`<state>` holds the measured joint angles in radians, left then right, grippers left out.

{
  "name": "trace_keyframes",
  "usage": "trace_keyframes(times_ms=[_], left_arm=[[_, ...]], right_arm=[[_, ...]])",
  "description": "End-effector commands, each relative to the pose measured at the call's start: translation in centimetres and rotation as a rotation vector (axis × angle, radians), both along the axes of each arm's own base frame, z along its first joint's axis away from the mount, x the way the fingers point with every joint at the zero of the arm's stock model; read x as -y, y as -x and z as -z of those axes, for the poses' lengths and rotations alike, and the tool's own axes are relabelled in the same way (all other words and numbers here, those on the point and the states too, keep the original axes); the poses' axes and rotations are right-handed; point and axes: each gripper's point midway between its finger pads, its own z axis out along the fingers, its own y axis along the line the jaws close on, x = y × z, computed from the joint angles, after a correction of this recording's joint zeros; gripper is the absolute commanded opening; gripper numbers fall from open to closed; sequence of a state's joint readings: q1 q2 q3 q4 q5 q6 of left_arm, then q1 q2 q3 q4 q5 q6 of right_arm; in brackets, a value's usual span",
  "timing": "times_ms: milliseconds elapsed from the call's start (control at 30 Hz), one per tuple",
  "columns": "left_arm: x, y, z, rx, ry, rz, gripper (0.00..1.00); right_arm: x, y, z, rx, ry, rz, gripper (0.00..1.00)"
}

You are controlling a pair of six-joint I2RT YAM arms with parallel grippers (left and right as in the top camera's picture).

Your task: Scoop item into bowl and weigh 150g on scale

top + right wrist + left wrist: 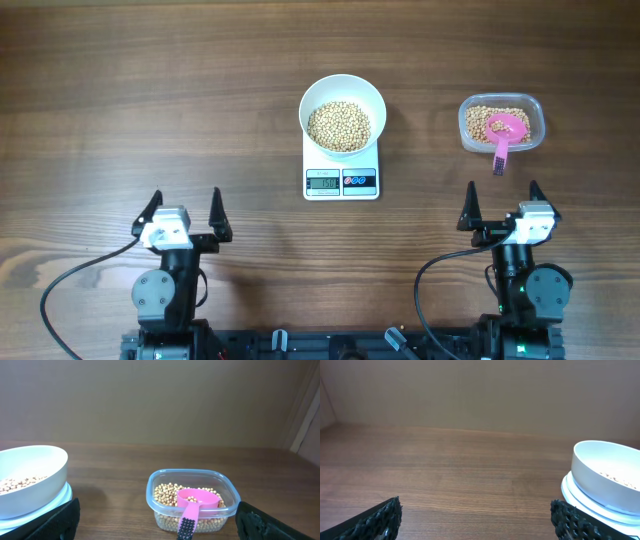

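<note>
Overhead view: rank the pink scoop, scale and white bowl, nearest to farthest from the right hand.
From the right hand:
1. Pink scoop, straight ahead, lying in the tub.
2. Scale, ahead to its left.
3. White bowl, on the scale's far part.

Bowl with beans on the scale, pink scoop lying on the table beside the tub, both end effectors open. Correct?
No. The pink scoop lies inside the tub, on its beans, handle over the rim; right wrist view shows it. The rest holds.

Black left arm (180,266) and right arm (512,262), white wrist blocks (167,228), pointed textured jaws, grey joint discs (153,293), black cables (43,300)
</note>
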<state>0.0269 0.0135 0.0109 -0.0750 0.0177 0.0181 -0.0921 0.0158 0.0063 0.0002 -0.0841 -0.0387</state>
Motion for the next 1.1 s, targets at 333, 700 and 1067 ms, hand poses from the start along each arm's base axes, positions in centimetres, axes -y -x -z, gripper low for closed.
trace_keyframes(times_ms=[333, 700, 1067], left_arm=[[0.6, 0.0, 0.1, 0.000, 0.012, 0.026, 1.00], [2.4, 0.1, -0.2, 0.016, -0.052, 0.137, 1.00], [0.6, 0.0, 0.1, 0.001, -0.078, 0.034, 1.00]], right_arm=[[0.2, 0.0, 0.0, 0.002, -0.014, 0.013, 1.00], [0.2, 0.0, 0.0, 0.002, -0.014, 0.013, 1.00], [0.2, 0.0, 0.0, 0.002, -0.014, 0.013, 1.00]])
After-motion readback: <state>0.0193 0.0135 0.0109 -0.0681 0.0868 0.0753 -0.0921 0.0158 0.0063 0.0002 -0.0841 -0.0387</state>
